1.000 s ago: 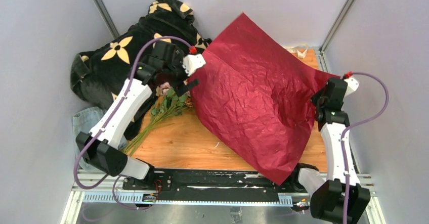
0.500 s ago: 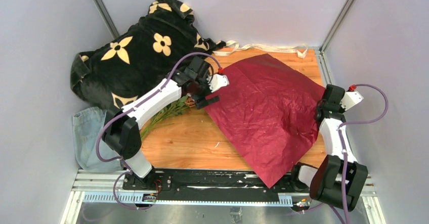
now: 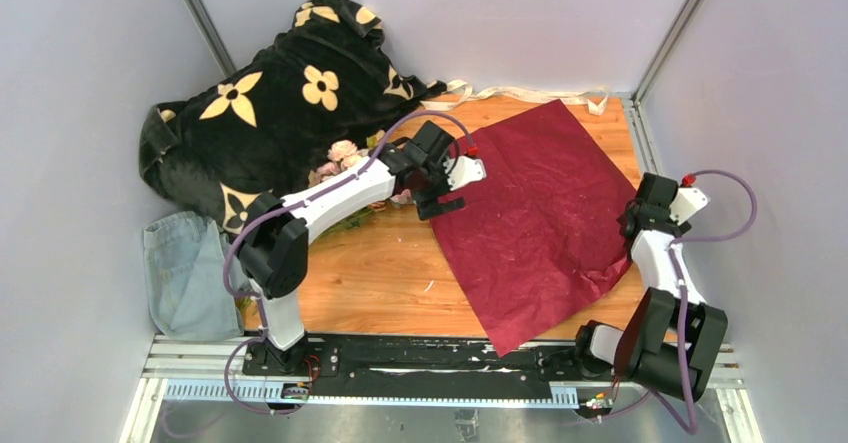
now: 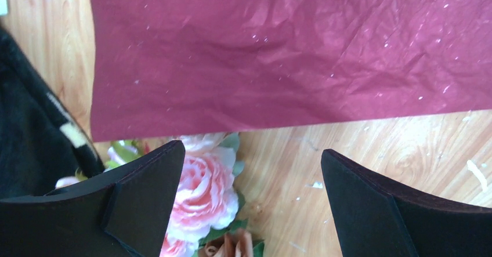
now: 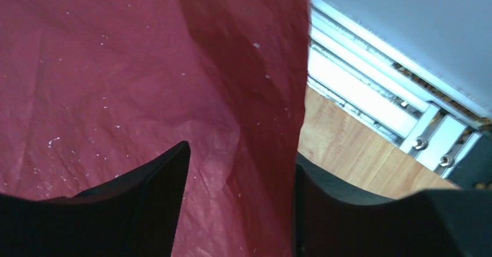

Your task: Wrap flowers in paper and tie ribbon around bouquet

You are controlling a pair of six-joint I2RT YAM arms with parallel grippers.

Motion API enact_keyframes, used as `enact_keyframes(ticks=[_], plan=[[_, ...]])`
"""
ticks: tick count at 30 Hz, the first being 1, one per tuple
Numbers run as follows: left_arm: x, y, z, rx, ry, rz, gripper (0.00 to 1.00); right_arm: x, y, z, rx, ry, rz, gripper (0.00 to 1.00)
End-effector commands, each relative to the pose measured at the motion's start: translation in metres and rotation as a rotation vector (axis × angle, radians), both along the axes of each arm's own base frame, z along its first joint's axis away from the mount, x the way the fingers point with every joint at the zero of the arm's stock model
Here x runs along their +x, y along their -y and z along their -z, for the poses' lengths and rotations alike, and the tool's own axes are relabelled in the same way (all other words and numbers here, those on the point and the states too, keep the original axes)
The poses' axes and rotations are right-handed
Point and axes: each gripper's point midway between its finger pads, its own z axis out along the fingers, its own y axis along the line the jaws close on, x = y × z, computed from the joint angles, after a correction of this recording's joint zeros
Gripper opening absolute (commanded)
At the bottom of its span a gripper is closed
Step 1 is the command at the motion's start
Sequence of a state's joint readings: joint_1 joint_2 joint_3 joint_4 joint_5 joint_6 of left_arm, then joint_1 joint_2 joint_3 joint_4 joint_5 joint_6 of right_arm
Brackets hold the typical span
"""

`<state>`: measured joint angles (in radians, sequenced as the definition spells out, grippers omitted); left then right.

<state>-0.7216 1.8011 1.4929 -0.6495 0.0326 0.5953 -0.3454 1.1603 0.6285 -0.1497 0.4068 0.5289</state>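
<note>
No word, label, brand mark or number can be read in any of the three views. The only marking is a pattern of cream four-petal flowers on the black blanket, heaped at about 10 o'clock on the tabletop, and it has no lettering.

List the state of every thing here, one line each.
paper, spread on the table, right edge raised.
flowers, lying unwrapped at the paper's left edge.
ribbon, loose along the far table edge, untied.
left gripper, open, empty.
right gripper, jaws open around the paper's raised edge.
</note>
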Motion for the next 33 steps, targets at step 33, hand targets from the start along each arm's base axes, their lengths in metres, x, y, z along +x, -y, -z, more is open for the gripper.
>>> enact_keyframes(ticks=[33], plan=[[-0.11,-0.313,0.044,0.274,-0.219,-0.535,0.62,0.075,-0.296,-0.003,0.112,-0.247,-1.29,0.49]])
